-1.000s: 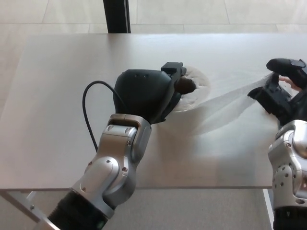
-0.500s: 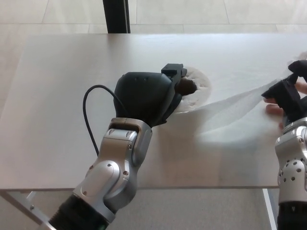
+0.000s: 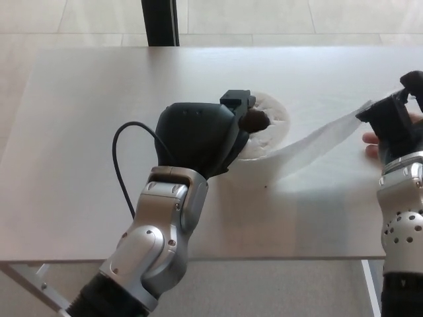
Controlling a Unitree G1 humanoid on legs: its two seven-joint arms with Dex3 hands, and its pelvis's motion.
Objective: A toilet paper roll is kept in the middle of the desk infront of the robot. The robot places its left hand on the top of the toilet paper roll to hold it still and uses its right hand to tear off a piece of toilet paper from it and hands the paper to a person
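Desk (image 3: 79,132): pale, flat top filling most of the head view, its near edge running across the bottom of the picture.

Toilet paper roll (image 3: 272,125): white, stood on end near the middle of the desk, its dark core hole facing up.

Left hand (image 3: 198,135): black, laid flat over the top and left side of the roll, fingers pressed down on it. A silver forearm came up from the lower left, with a thin black cable (image 3: 122,162) looping beside the wrist.

Strip of paper (image 3: 317,142): one white sheet drawn out from the roll toward the right, raised off the desk and casting a soft shadow below it, unbroken from roll to far end.

Right hand (image 3: 393,125): black, at the right edge of the picture, closed around the far end of the strip. Silver forearm below it.

Person's fingers (image 3: 371,144): showed just beside and partly behind the right hand; contact with the paper could not be made out.

Dark post (image 3: 160,21): stood beyond the far edge of the desk.
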